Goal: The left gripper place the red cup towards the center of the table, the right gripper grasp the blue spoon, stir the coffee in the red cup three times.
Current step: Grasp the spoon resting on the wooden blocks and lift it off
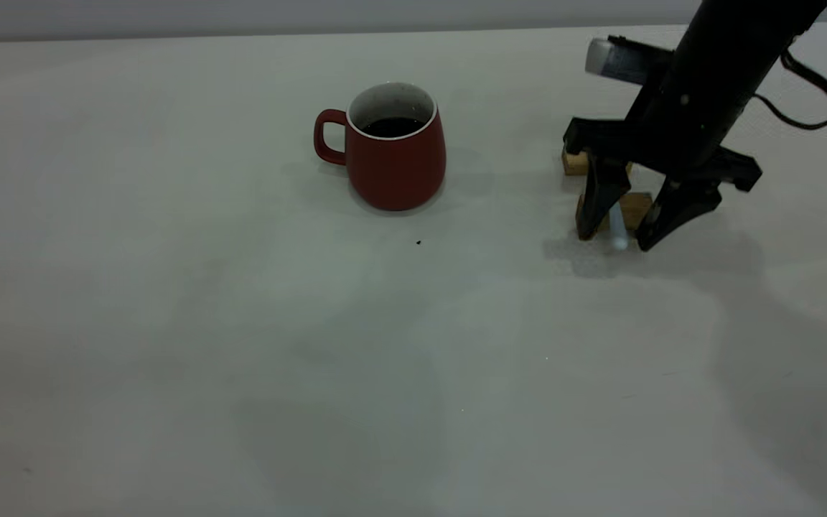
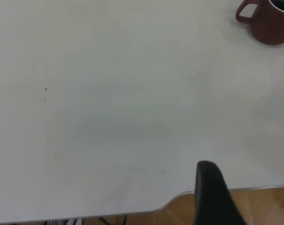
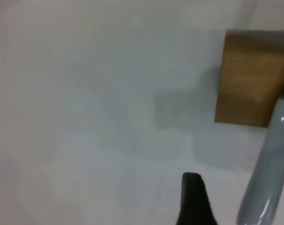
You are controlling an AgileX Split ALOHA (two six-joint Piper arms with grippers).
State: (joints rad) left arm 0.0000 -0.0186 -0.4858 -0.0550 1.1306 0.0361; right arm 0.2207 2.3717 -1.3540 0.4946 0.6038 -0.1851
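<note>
Right gripper spread open, straddling the blue spoon on wooden blocks.
Exterior view shows coffee inside the red cup, mid-table; left gripper's state unclear.

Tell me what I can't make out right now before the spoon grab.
- Spoon bowl: exterior view, hidden behind right gripper; cut off by the edge in right wrist view.
- Wooden blocks: mostly covered by that gripper.
- Left gripper: one finger shows at the left wrist view's edge.
- Coffee depth: hidden inside cup.
</note>
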